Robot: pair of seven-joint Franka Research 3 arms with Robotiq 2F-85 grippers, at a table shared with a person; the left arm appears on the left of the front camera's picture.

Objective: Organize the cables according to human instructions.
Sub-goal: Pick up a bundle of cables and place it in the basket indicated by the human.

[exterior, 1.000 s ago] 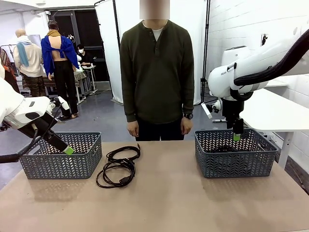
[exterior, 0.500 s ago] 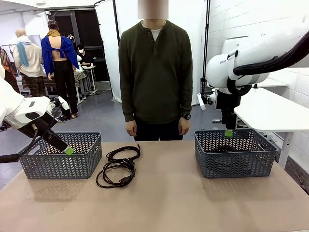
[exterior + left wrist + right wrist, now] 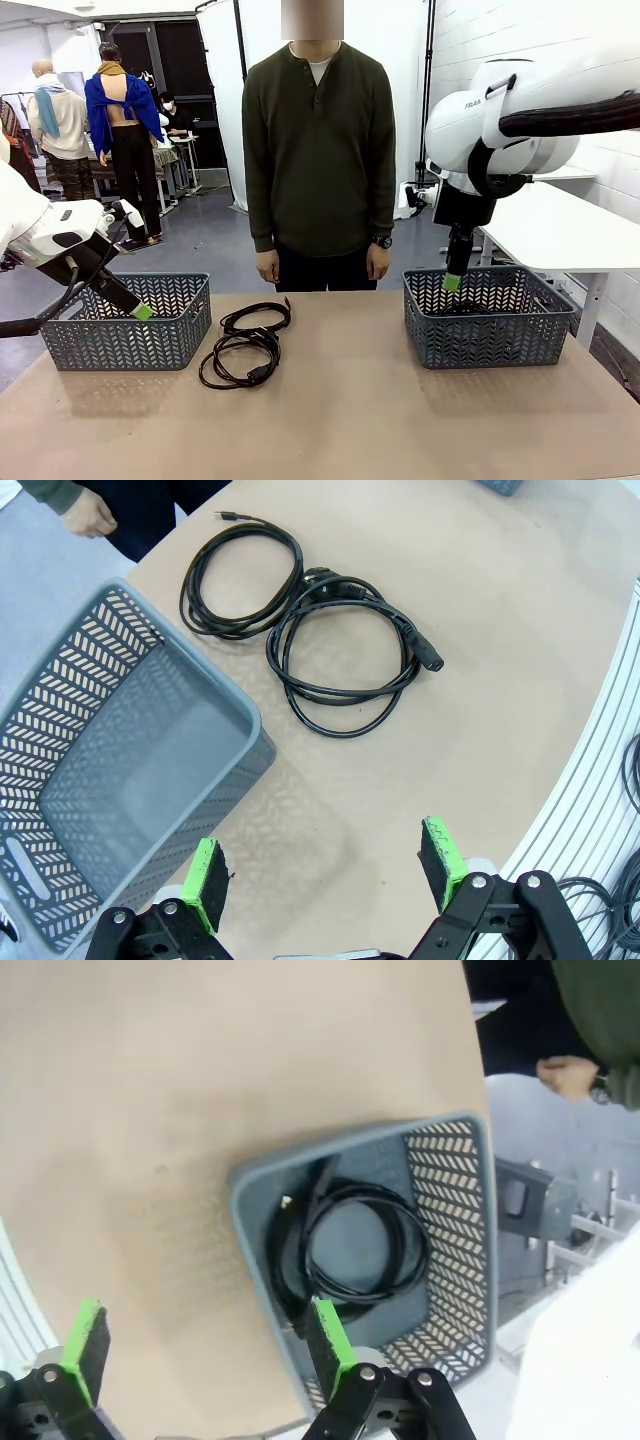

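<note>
right gripper (image 3: pixel 205 1335) above right basket (image 3: pixel 455 1260), jaws spread, empty; one cable (image 3: pixel 352 1250) coiled inside. left gripper (image 3: pixel 325 865) likewise by left basket (image 3: pixel 60 720). two cables (image 3: pixel 245 345) on desk (image 3: pixel 400 420) likely await human (image 3: pixel 320 150) call.

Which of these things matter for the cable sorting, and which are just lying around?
Job: two coiled cables on the tabletop, cable coil inside the right basket, empty left basket, the person.
Just there: white side table, white screen.
</note>
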